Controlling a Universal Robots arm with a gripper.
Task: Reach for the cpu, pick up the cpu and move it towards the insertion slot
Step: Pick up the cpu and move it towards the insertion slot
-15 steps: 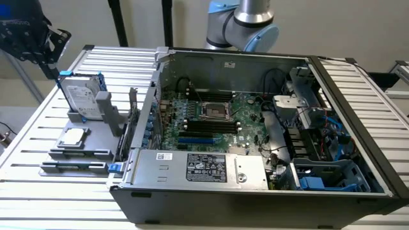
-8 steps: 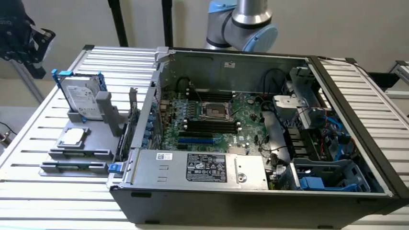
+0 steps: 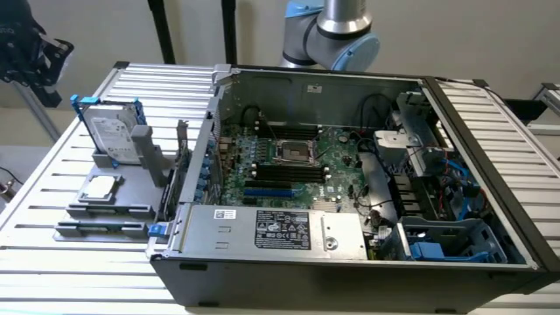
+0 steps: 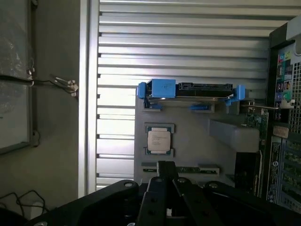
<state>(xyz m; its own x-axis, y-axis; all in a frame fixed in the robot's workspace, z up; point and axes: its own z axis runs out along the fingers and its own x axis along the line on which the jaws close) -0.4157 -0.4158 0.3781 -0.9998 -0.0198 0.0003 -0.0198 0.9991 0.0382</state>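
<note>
— Where is the cpu (image 4: 159, 140) found?
— It is seen lying flat, silvery top up, in a recess of a grey holder (image 4: 200, 148). It is out ahead of the claw (image 4: 165, 165), well apart from it and untouched by it.
— How is the claw held?
— It appears to be drawn together, with nothing clasped.
— What is set around the cpu?
— A drive (image 4: 188, 90) in a blue frame is stood on edge just past it, farther from the claw. The holder is laid on a slatted table (image 4: 178, 47), and an open case (image 4: 282, 122) is placed beside it.
— Is the slot seen?
— In the exterior view the slot (image 3: 296, 153) is seen on the green board (image 3: 343, 148) inside the case. A silver frame is set around its dark centre, and it is well apart from the cpu.
</note>
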